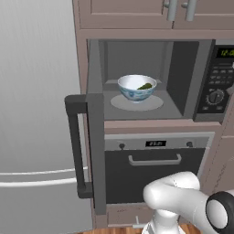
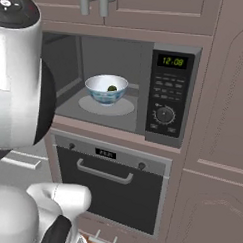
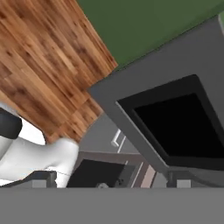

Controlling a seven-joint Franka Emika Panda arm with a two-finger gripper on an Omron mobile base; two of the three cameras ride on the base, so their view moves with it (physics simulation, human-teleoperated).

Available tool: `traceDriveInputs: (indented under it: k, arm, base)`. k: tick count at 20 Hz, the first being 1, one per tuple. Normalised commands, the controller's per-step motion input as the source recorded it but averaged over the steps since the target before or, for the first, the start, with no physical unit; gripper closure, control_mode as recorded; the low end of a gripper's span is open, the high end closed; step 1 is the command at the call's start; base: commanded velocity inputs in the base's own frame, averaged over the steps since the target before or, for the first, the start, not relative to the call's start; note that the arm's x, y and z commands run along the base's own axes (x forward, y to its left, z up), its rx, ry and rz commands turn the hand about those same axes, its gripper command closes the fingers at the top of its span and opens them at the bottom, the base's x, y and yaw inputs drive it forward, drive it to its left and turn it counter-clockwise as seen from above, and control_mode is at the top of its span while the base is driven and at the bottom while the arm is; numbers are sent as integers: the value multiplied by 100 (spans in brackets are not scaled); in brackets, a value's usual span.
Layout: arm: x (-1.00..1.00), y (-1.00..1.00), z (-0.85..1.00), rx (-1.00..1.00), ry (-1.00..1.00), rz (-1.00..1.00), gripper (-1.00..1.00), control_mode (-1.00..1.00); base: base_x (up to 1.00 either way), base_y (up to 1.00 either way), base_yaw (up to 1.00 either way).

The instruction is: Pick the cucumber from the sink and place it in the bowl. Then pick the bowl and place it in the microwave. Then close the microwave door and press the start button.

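Cucumber (image 1: 145, 86) lay inside the bowl (image 1: 136, 88), which stood on the turntable plate (image 1: 137, 103) within the microwave (image 1: 151, 77), its door (image 1: 94, 151) swung wide open leftward above the oven (image 1: 153, 167), control panel (image 2: 167, 98) at right; gripper jaws spread wide, holding nothing.
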Motion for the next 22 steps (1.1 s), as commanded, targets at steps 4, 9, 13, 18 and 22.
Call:
traceDriveInputs:
  k: [4, 9, 13, 18, 22]
  arm:
    - [-100, 11, 16, 24, 0, 0, -100, -100]
    - [-100, 54, -1, 16, -1, 12, -100, -100]
    - [-100, 96, -2, 2, -6, 13, -100, -100]
    - [-96, 75, 9, 6, 1, 4, -100, -100]
    - [-28, 99, -14, 1, 18, -1, -100, -100]
  base:
    - [0, 0, 0]
    - [0, 0, 0]
    - [0, 0, 0]
    - [0, 0, 0]
    - [0, 0, 0]
